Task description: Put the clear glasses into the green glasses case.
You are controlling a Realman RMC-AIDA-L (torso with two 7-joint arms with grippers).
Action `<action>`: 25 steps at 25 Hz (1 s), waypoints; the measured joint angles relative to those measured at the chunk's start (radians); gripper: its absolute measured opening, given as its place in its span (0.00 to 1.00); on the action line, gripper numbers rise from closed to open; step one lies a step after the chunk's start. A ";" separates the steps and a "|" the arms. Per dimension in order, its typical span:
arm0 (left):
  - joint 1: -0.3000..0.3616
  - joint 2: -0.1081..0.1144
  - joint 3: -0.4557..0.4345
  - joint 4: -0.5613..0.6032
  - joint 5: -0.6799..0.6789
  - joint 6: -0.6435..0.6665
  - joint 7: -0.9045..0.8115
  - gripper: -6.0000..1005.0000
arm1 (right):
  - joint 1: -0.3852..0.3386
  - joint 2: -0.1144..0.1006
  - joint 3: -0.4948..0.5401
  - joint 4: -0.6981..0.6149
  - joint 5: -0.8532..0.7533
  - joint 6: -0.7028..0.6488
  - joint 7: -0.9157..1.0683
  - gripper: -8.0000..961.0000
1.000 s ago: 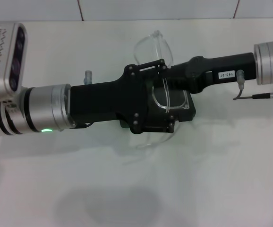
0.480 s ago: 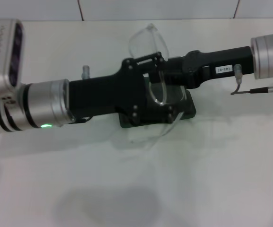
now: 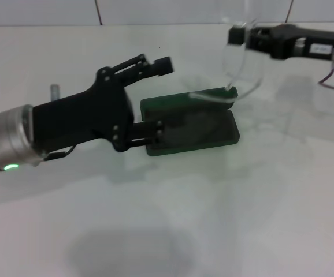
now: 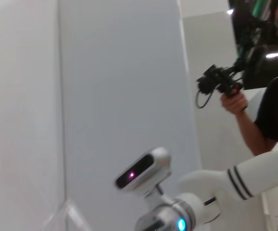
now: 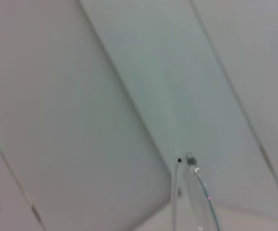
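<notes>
The green glasses case point(image 3: 191, 134) lies open at the table's middle, dark lining up, its lid edge point(image 3: 173, 103) along the far side. My left gripper point(image 3: 163, 97) stands open high above the case's left end. Up at the far right my right gripper point(image 3: 240, 36) is shut on the clear glasses point(image 3: 243, 66), which hang above the case's far right corner. One thin arm of the glasses point(image 3: 213, 97) reaches down to the lid edge. The right wrist view shows the glasses' hinge point(image 5: 189, 160) close up.
The white table point(image 3: 225, 219) stretches toward me in front of the case. A tiled wall point(image 3: 155, 11) runs behind the table. In the left wrist view a person point(image 4: 273, 110) with a camera stands beyond my right arm point(image 4: 211, 185).
Both arms have drawn apart from over the case. My left gripper pulled back to the left. My right gripper rose to the far right, lifting the clear glasses off the case.
</notes>
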 joint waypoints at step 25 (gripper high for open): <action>-0.091 -0.044 0.000 0.048 0.235 -0.070 0.053 0.81 | 0.007 0.036 -0.221 -0.005 0.047 0.006 -0.108 0.14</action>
